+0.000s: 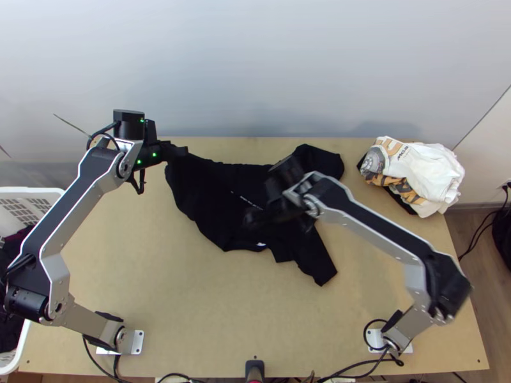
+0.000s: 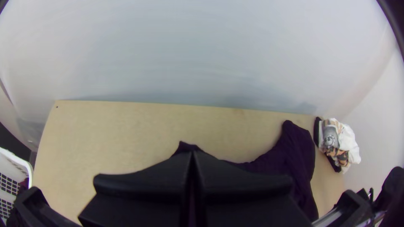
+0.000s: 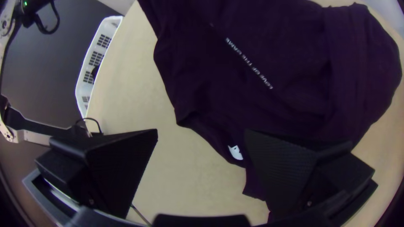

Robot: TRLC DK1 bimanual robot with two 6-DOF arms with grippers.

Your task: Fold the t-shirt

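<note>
The black t-shirt [image 1: 211, 191] lies unevenly spread on the table's far half, one sleeve pointing to the near right. At its far left end my left gripper [image 1: 179, 152] is closed on the cloth. In the left wrist view that gripper [image 2: 192, 157] has its fingers together, with dark cloth [image 2: 184, 147] just beyond them. My right gripper [image 1: 259, 220] is over the shirt's middle near the collar. In the right wrist view the right gripper [image 3: 201, 134] is open, one finger over the bare table, the other over the shirt [image 3: 286, 50] beside a white label [image 3: 235, 152].
A pile of white and printed cloth [image 1: 425, 175] rests at the table's far right corner. A white basket [image 1: 35, 196] with dark cloth stands off the left edge. Bare wood [image 1: 211, 306] stretches along the near half of the table, between the arms' bases.
</note>
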